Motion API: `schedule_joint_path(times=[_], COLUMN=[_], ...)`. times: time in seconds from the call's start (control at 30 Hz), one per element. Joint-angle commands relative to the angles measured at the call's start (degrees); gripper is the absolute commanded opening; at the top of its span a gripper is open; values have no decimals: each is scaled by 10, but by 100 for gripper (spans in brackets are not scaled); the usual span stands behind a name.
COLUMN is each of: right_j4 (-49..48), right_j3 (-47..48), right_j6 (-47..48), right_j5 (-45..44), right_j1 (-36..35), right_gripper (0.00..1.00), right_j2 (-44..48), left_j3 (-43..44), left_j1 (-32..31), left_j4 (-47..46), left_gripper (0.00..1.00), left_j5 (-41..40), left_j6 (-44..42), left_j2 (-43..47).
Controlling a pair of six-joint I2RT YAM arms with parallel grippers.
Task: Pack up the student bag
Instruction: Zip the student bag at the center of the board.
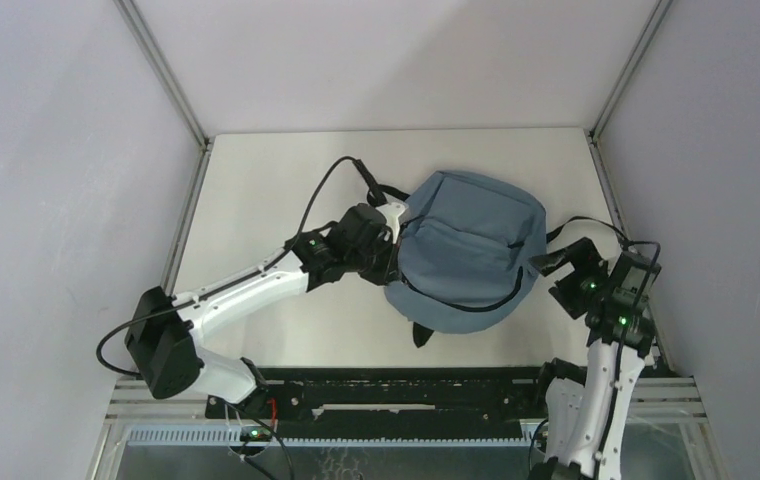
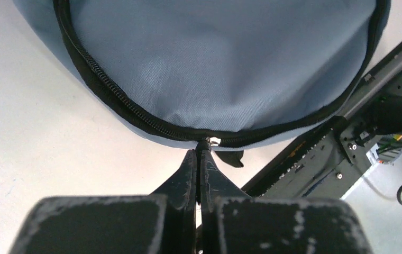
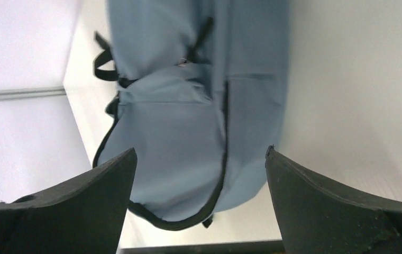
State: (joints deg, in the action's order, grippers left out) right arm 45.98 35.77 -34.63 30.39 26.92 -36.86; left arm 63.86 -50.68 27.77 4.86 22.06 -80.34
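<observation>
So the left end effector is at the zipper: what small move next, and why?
Probably draw the zipper pull along its track: the left end effector is shut on it, the student bag looks zipped, and the right end effector stands open.

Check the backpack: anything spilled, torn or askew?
Nothing stands out. The backpack lies intact on the table; the left end effector pinches the zipper pull, the right end effector stands open beside it.

White table [image 1: 276, 180]; student bag [image 1: 471, 245] atop.
</observation>
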Motion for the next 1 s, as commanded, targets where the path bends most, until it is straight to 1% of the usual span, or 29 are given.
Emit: schedule_joint_path(times=[0.0,0.07,0.13,0.17,0.23,0.33,0.37,0.4,0.5,0.57,0.6,0.67,0.77,0.9,0.93,0.97], right_j4=[-28,-42,-62,-70,-86,-103,-109,-115,-134,-127,-125,-126,-146,-189,-200,-212], right_j3=[54,57,58,58,56,49,48,48,58,81,92,110,119,113,109,101], right_j6=[12,10,8,13,30,56,62,69,105,135,150,184,226,265,272,275], right_j5=[-40,-43,-47,-63,-111,-222,-262,-296,-433,-533,-577,-629,-643,-648,-651,-651], right_j1=[-58,-112,-180,-216,-304,-451,-503,-580,-763,-863,-899,-939,-957,-958,-958,-959], right_gripper=[100,100,100,98,94,92,92,92,94,95,96,96,96,92,88,81], right_j2=[73,95,115,123,133,128,114,88,2,-71,-104,-163,-224,-269,-274,-279], left_j3=[-1,-7,-13,-19,-30,-46,-50,-52,-50,-49,-49,-52,-52,-57,-58,-58], left_j1=[9,13,22,28,38,45,47,49,51,55,57,58,60,61,61,61], left_j4=[-17,-28,-38,-43,-55,-74,-79,-81,-80,-73,-72,-71,-69,-68,-69,-69], left_gripper=[0,0,0,0,0,0,0,0,0,0,0,0,0,0,0,0], left_j5=[7,19,49,66,101,142,150,155,161,159,158,160,167,168,169,167], left_j6=[19,28,34,36,38,42,45,48,51,50,49,45,41,41,41,40], left_j2=[5,15,25,30,34,31,28,24,17,20,23,28,31,33,34,37])
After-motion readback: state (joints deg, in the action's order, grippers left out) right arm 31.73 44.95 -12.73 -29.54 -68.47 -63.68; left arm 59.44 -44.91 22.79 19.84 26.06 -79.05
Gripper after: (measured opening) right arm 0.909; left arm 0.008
